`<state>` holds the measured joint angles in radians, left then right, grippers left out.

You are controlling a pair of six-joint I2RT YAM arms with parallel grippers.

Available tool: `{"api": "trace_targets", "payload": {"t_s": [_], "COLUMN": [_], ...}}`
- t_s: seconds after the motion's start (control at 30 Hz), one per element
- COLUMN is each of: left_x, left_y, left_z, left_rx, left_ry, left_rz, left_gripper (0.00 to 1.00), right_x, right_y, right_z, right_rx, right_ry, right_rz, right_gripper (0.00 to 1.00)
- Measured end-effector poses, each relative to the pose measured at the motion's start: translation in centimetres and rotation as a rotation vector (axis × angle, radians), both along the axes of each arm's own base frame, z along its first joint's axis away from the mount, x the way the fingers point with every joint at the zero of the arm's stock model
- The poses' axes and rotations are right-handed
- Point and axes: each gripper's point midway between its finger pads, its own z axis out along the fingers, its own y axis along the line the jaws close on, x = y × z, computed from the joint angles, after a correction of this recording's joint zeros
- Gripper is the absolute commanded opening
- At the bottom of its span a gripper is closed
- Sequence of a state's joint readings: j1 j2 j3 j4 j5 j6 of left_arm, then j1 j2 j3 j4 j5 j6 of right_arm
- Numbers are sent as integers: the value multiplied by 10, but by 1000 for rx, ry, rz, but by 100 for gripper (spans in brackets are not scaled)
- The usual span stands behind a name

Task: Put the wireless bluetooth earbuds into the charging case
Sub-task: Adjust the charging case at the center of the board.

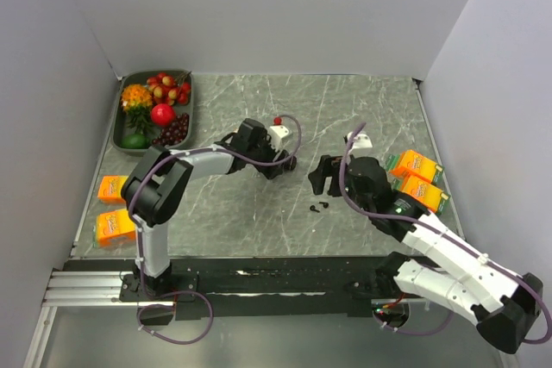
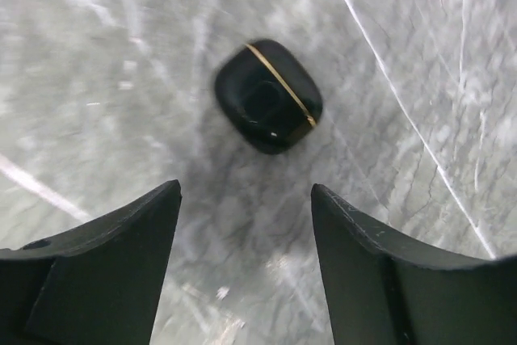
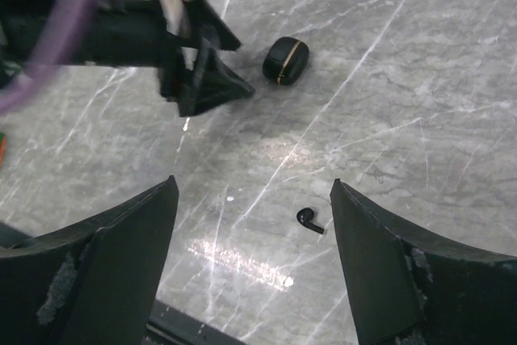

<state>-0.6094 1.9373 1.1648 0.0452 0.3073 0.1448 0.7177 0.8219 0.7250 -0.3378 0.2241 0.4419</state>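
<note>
The charging case (image 2: 268, 96), closed along its gold seam, lies on the marble table (image 2: 420, 54) just ahead of the left gripper (image 2: 246, 193), whose fingers stand apart with nothing between them. The two earbuds (image 1: 319, 207) lie close together on the table, apart from the case, below the right gripper (image 3: 254, 187), whose fingers are spread wide and empty.

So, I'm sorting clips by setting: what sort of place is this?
Likely a robot lab test cell: plain walls box in a marbled table, a left arm and right arm stand on a rail, and a tray holds fruit.
</note>
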Motion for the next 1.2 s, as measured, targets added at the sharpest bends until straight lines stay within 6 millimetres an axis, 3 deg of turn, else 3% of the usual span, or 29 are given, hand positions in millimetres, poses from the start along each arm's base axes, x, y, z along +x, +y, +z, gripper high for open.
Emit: {"api": "trace_targets", "payload": {"t_s": [0.07, 0.1, 0.17, 0.2, 0.3, 0.47, 0.73, 0.93, 1.2], "left_x": [3, 5, 10, 13, 23, 40, 51, 57, 55], "left_y": [4, 7, 11, 11, 11, 12, 24, 21, 5], "left_z": [11, 19, 35, 40, 55, 47, -9, -6, -1], "left_rx": [-17, -29, -57, -75, -133, -211, -194, -234, -286], "left_ry": [-7, -13, -30, -33, -39, 10, 113, 106, 106], "left_rz": [36, 53, 106, 127, 223, 404, 622, 663, 651], "left_gripper": [64, 55, 45, 35, 19, 4, 1, 1, 1], "right_x": [5, 9, 17, 22, 36, 59, 110, 135, 139], "right_y": [1, 2, 4, 5, 9, 16, 30, 46, 49], "right_z": [-13, -21, -37, -46, -69, -103, -122, -137, -167], "right_rx": [-6, -11, -11, -11, -15, -39, -30, -27, -65], "right_ry": [20, 38, 68, 88, 146, 235, 294, 330, 399], "right_rz": [-23, -35, -62, -77, -116, -151, -184, -169, -167], "right_gripper": [63, 49, 33, 21, 0, 0, 0, 0, 0]}}
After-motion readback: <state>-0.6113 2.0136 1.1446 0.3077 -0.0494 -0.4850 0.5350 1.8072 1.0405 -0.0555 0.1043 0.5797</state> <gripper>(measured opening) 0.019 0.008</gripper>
